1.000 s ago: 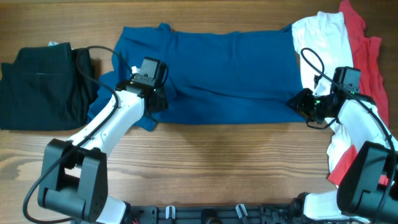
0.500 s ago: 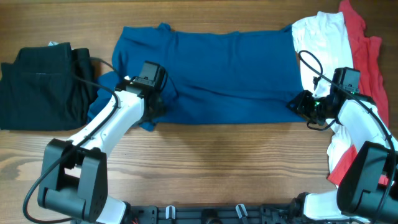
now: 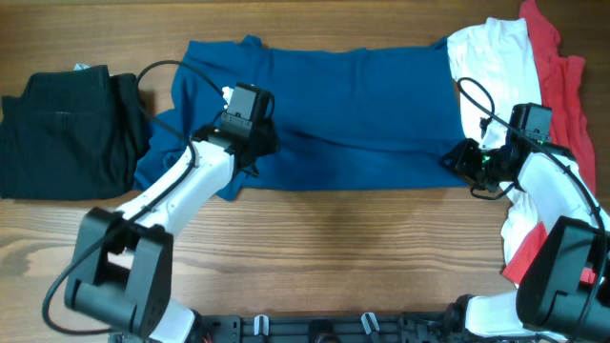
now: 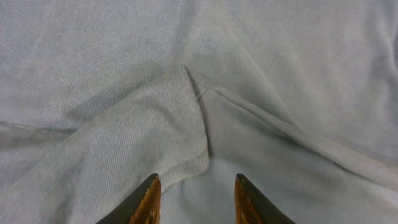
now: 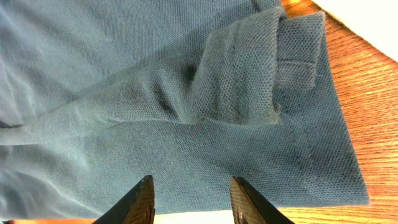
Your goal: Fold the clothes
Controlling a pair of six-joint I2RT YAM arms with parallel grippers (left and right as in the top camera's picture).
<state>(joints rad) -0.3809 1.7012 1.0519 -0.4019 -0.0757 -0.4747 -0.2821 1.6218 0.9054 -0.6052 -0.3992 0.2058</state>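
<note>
Both released and empty, left hand and right hand over blue shirt, long axis side to side

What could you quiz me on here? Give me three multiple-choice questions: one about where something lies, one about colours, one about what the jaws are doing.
1. Where does the black garment lie?
A) left of the blue shirt
B) on top of it
C) far right

2. How many cloth colours show?
A) two
B) four
C) six

3. How do the left arm's jaws stand?
A) shut on cloth
B) out of sight
C) apart, nothing between

Answers:
1 A, it sits at the overhead view's left end.
2 B, black, blue, a white garment and a red garment.
3 C, the wrist view shows them apart above the shirt.
</note>
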